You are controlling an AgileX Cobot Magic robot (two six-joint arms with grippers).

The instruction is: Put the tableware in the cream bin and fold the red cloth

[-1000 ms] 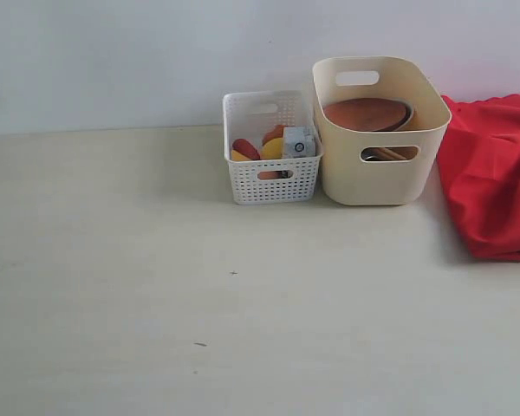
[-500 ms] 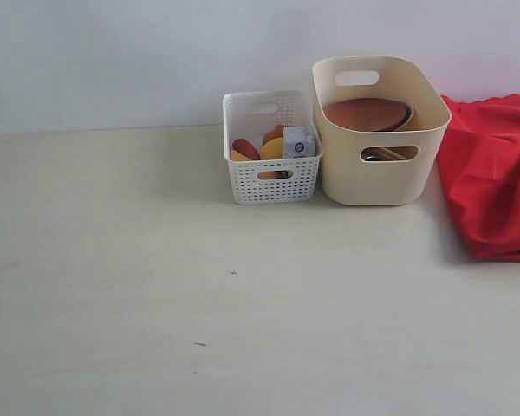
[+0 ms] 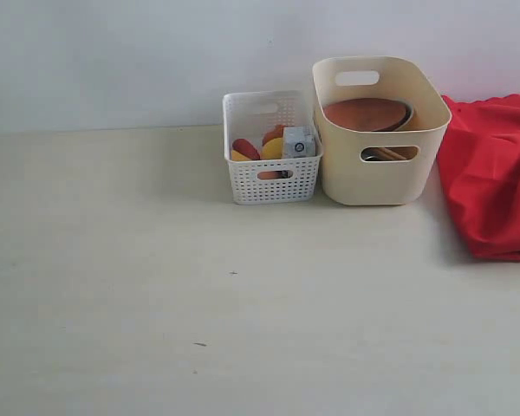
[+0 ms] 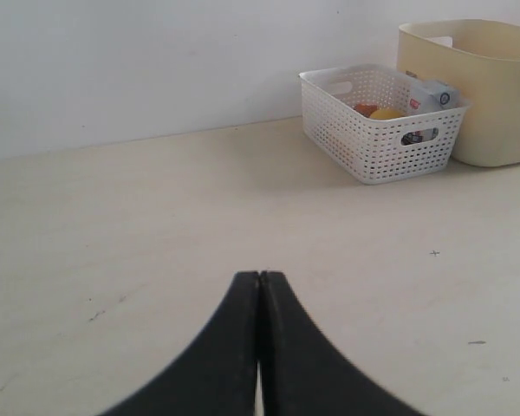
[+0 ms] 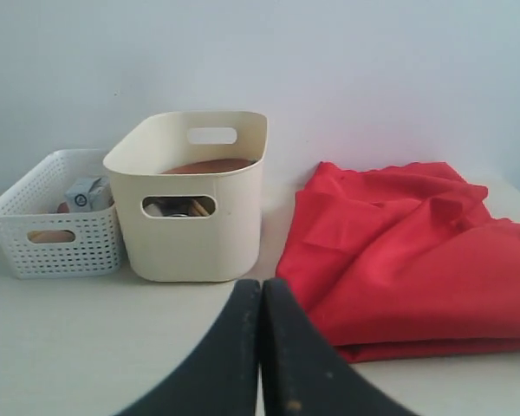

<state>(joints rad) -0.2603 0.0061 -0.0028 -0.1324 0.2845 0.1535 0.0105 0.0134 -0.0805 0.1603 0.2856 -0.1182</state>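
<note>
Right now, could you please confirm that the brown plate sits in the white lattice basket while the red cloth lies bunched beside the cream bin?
Not quite. The exterior view shows the brown plate resting inside the cream bin, not in the white lattice basket. The rest holds: the red cloth does lie bunched beside the cream bin.

The cream bin [image 3: 377, 178], right of centre in the exterior view, looked like smooth moulded plastic with a soft, low sheen. Inside it the plate [image 3: 365, 113] had a matt terracotta-brown surface, and the chopsticks [image 3: 390, 153], seen through the handle cut-out, looked wooden. The white basket [image 3: 273, 186] beside it was plastic too, its walls a perforated lattice. In it, the carton [image 3: 299, 143] looked like printed paperboard. At the right edge the red cloth [image 3: 494, 182] was matt fabric, softly creased. The table [image 3: 156, 303] was pale, matt and smooth, with faint specks. The left gripper [image 4: 259, 277] and right gripper [image 5: 260, 282] were matt black.
</note>
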